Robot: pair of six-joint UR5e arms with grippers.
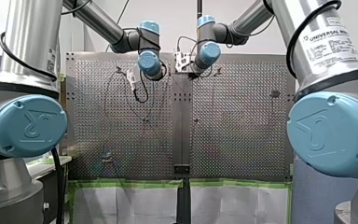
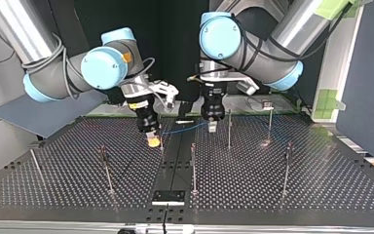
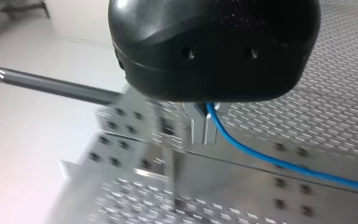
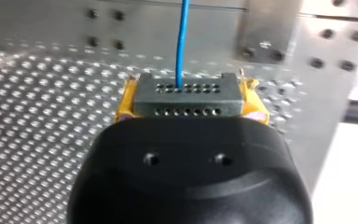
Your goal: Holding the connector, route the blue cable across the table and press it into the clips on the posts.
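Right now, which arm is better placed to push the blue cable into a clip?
My left, I think. My left gripper pinches the cable itself and hangs beside a post. My right gripper is busy holding the connector at the cable's end.

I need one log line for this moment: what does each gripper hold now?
right gripper: shut on connector | left gripper: shut on blue cable | blue cable: runs between both grippers

Green tape [image 1: 130, 183] along white sheeting [image 1: 126, 205]; small black plate [image 2: 168, 197] at the top view's near edge.
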